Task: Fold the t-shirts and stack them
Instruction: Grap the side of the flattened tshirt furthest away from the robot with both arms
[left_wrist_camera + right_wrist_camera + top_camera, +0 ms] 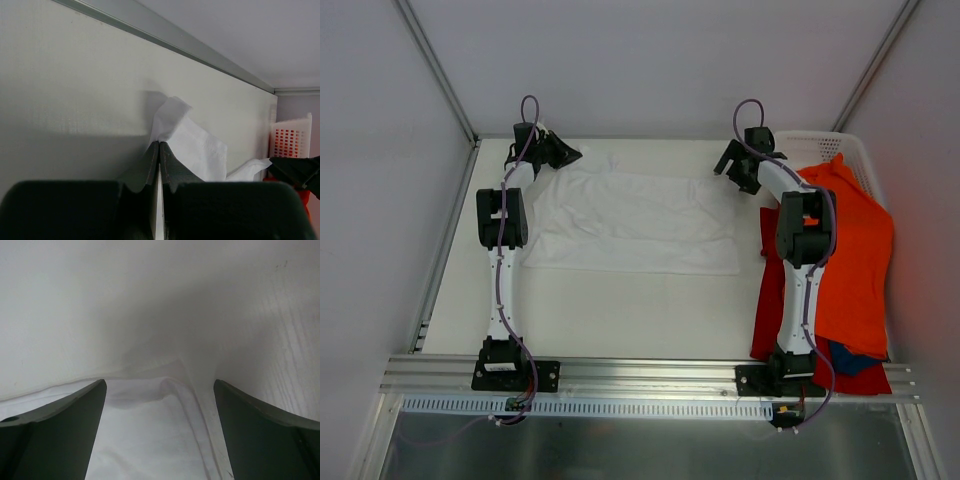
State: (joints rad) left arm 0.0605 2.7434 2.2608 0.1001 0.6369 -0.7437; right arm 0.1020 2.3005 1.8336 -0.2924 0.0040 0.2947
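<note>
The white t-shirt [635, 222] lies spread flat across the middle of the table. My left gripper [566, 155] is at its far left corner, shut on a fold of the white cloth [192, 142] that sticks up from the fingertips [159, 146]. My right gripper [728, 166] is open over the shirt's far right corner [150, 435], one finger on each side, holding nothing. The orange t-shirt [855, 255] drapes over the basket's front and the table's right side. The red t-shirt [769, 300] lies partly under it.
A white mesh basket [820, 148] stands at the far right corner and also shows in the left wrist view [290, 141]. A dark blue cloth [847, 357] peeks out under the orange shirt near the front rail. Walls close off the back and both sides.
</note>
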